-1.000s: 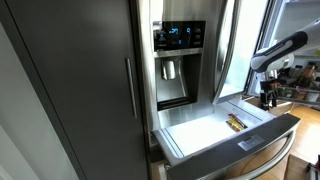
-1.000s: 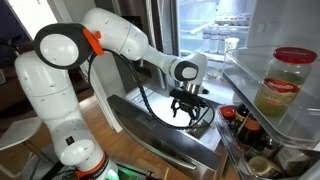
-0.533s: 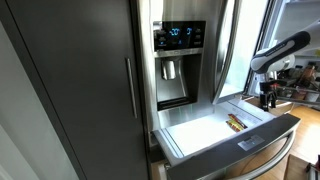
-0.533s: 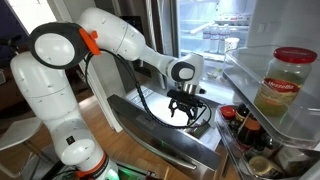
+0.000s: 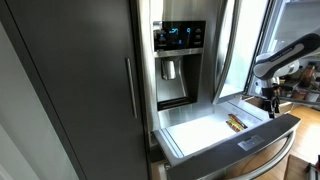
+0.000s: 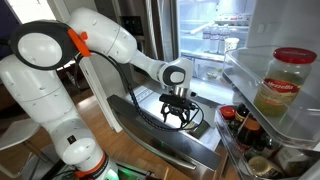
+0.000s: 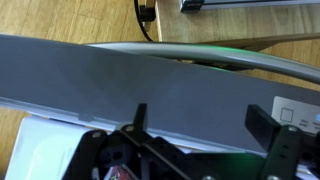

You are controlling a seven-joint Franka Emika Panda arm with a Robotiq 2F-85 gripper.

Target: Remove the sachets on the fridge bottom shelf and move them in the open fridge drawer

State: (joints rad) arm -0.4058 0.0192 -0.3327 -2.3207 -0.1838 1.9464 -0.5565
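Note:
The fridge drawer (image 5: 195,135) is pulled open, with a bright white inside and a steel front with a bar handle. Yellow-orange sachets (image 5: 235,123) lie in it near its front edge, right of the middle. My gripper (image 5: 271,102) hangs over the right part of the drawer, at its front edge. In an exterior view the gripper (image 6: 180,112) is above the drawer's steel front (image 6: 160,138). In the wrist view the gripper (image 7: 200,118) is open and empty over the grey drawer front (image 7: 150,75), with the white inside (image 7: 40,150) at lower left. No sachets show on the fridge shelves (image 6: 215,38).
The open fridge door (image 6: 275,95) stands to the side with a large jar (image 6: 283,80) and bottles (image 6: 245,125) in its bins. A dark cabinet (image 5: 70,90) and the ice dispenser (image 5: 172,60) are beside the drawer. A black cable (image 7: 148,22) lies on the wooden floor.
The arm has drawn back from the fridge, carrying the open gripper from over the drawer toward its front edge. The sachets in the drawer have not moved.

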